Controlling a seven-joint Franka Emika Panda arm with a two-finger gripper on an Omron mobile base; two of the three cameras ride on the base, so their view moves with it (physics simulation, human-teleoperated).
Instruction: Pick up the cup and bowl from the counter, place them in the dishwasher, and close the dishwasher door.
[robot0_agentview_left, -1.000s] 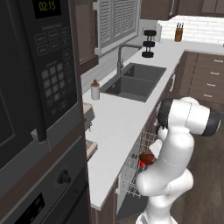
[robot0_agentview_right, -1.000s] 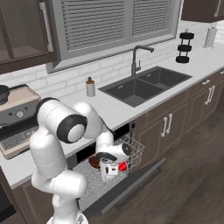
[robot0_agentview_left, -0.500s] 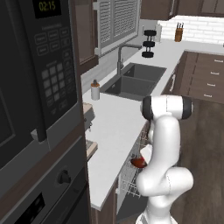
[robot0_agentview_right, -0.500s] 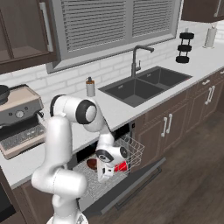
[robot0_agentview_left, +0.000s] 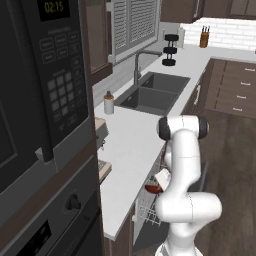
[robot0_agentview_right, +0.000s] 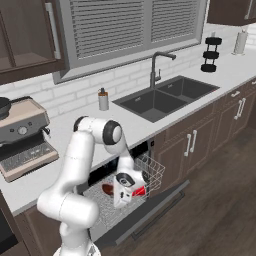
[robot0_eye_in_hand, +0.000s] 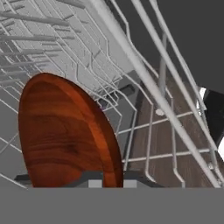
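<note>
— Two dishes in the rack?
— Yes — the bowl is pinched on edge between the gripper jaws, low inside the dishwasher; the red cup lies just beside the hand.
— Door?
— Down, open.

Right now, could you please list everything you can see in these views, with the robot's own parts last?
Bowl: one, reddish-brown, at the tool, over the rack.
Cup: one, red, in the rack.
Dishwasher rack: one, white wire, pulled out.
Dishwasher door: one, dark, open.
Counter: one, white.
Sink: one, dark, inset.
Bottle: one, white, brown cap, on counter.
Coffee machine: one, beige and dark grey, counter's left end.
Tool: one, white, holding bowl.
</note>
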